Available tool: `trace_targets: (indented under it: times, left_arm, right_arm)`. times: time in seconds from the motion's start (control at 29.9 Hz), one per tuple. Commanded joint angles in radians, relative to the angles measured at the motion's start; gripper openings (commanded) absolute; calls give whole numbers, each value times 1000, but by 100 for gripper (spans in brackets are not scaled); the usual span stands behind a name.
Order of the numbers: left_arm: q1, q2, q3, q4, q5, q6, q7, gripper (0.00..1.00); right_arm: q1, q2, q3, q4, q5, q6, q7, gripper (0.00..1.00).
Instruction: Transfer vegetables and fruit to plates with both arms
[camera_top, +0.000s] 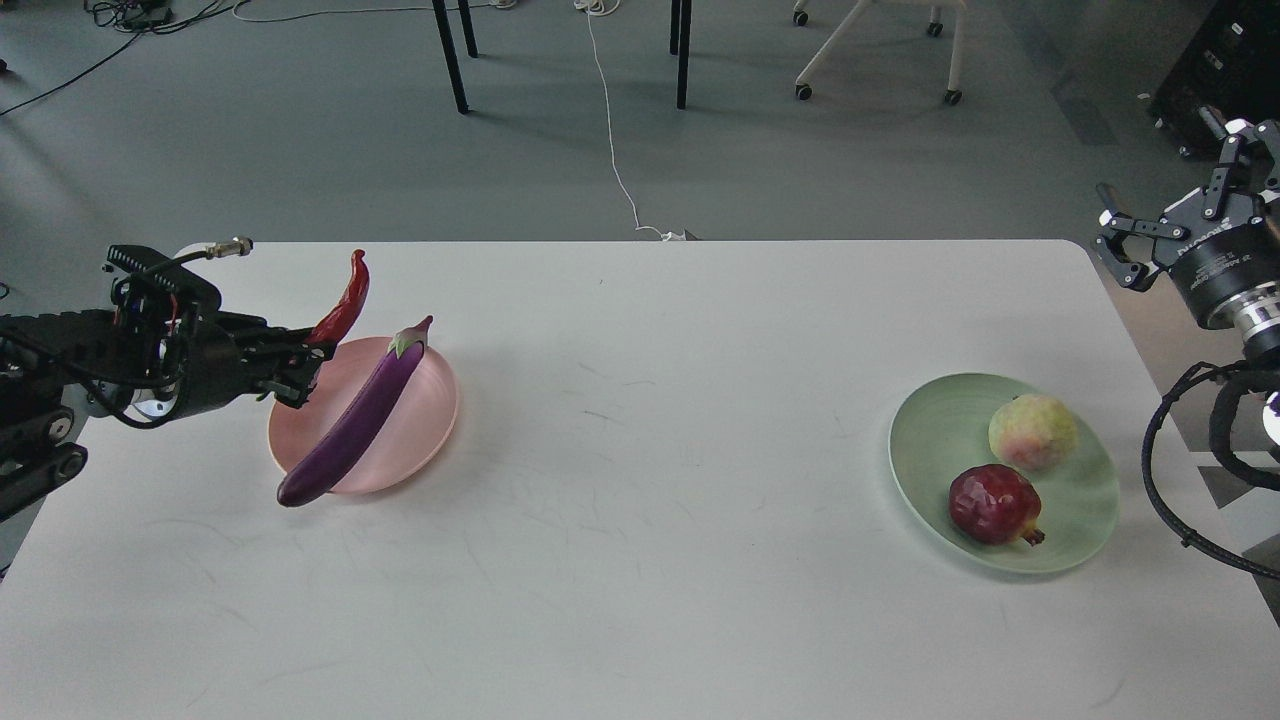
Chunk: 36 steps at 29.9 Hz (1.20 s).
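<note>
Left pincer (312, 368) clamps the red chili pepper (342, 300) by its lower end, apparently over the pink plate's (425, 425) far-left rim, ready to drop beside the eggplant (355, 420). Right pincer (1120, 245) hangs apart, empty, its fruit already on the green plate (930, 440).

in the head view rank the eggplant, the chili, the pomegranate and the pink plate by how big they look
1. Pink plate
2. Eggplant
3. Chili or pomegranate: unsure, one long and thin, the other round.

our left gripper (305, 372) holds the red chili pepper (343, 300) upright above the pink plate (430, 420), where the purple eggplant (355, 420) lies diagonally; yellow-green fruit (1033, 431) and pomegranate (995, 505) sit on our green plate (930, 440).
</note>
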Motion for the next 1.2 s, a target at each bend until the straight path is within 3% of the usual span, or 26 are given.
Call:
trace_targets:
  times: [0.0, 0.13, 0.23, 0.37, 0.57, 0.67, 0.74, 0.77, 0.84, 1.04, 1.17]
  left_arm:
    - [38, -12, 6, 45, -2, 29, -2, 20]
    - [47, -33, 6, 39, 1, 31, -8, 33]
    - [46, -33, 4, 38, -2, 31, -23, 51]
    - [44, -33, -10, 36, -37, 32, -48, 66]
    - [1, -35, -109, 48, -429, 55, -63, 98]
    - [-6, -68, -193, 50, -730, 58, -62, 98]
    - [-9, -78, -204, 48, -778, 58, -62, 98]
    - [-38, -117, -253, 53, -1015, 58, -57, 98]
    - [-61, -154, -273, 76, -1185, 58, -51, 98]
    - [-118, -315, -344, 255, -1574, 39, -52, 98]
    - [-118, -375, -393, 331, -1744, -27, -54, 98]
  right_arm:
    - [3, -1, -1, 1, -2, 0, -2, 99]
    - [3, -4, -1, 1, -2, 0, -2, 99]
    - [3, -4, -3, 0, -2, 0, -2, 99]
    - [3, -4, -1, -2, -2, 0, -2, 99]
    - [23, 8, 14, -14, -2, 0, -2, 99]
    - [33, 13, 61, -9, -2, 0, -2, 99]
    - [33, 13, 68, -6, -2, 0, -2, 99]
    - [34, 13, 98, -5, -2, 0, 0, 99]
    - [33, 13, 135, -9, -2, 0, -2, 99]
    - [42, 19, 189, -15, 9, 0, -20, 99]
    - [40, 66, 224, -29, 12, -2, -29, 99]
